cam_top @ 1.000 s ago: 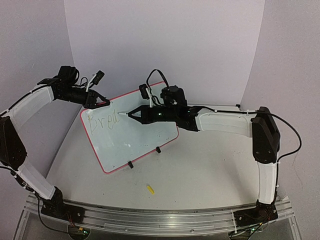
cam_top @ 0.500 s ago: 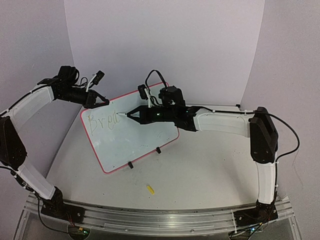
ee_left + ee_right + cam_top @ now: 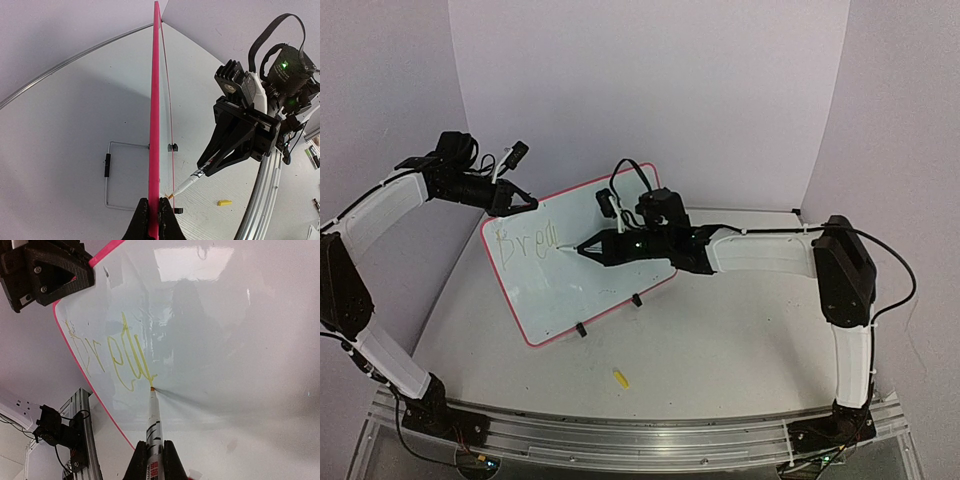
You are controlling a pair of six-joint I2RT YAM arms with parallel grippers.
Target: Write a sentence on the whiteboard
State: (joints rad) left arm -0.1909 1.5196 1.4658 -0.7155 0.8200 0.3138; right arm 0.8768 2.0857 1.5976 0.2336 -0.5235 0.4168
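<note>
Standing tilted on its black feet, the whiteboard [image 3: 570, 295] sits at 10 o'clock from the table [image 3: 740, 340] centre. Yellow handwriting [image 3: 122, 355] runs across its 11 o'clock corner; letters are not cleanly legible. The left gripper [image 3: 150, 206] is pinched on the pink top edge at that corner. The right gripper [image 3: 152, 447] comes in from 3 o'clock, clamped on a marker [image 3: 153, 420], tip touching the board at the base of the last stroke. A small yellow piece [image 3: 620, 378] lies on the table at 5 o'clock from the board, well apart.
</note>
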